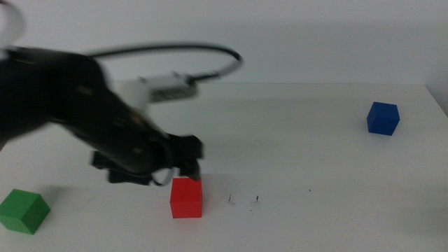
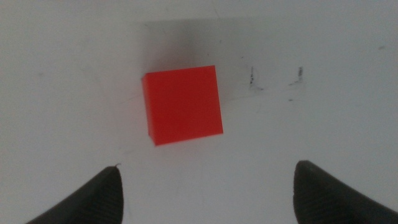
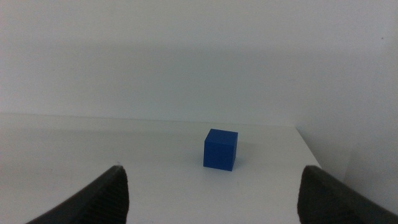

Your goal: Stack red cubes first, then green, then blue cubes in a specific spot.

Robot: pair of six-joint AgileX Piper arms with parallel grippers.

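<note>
**Left gripper above the red cube**

Left gripper (image 1: 183,168), jaws apart and empty, hovers over the small matte red cube (image 1: 186,197) at lower centre, just left of the pen-marked spot (image 1: 242,200). An off-centre descent risks nudging the cube askew. Right gripper (image 3: 211,205), also apart, faces the dark blue cube (image 1: 383,117) at upper right.

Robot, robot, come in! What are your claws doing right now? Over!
Left gripper open above red cube, not gripping. Right gripper open, waiting, facing blue cube. Marked spot bare; nothing blocking.

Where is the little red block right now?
In the middle view the red cube sits on the white table low and left of centre, just left of two pen marks, under the open left gripper.
</note>
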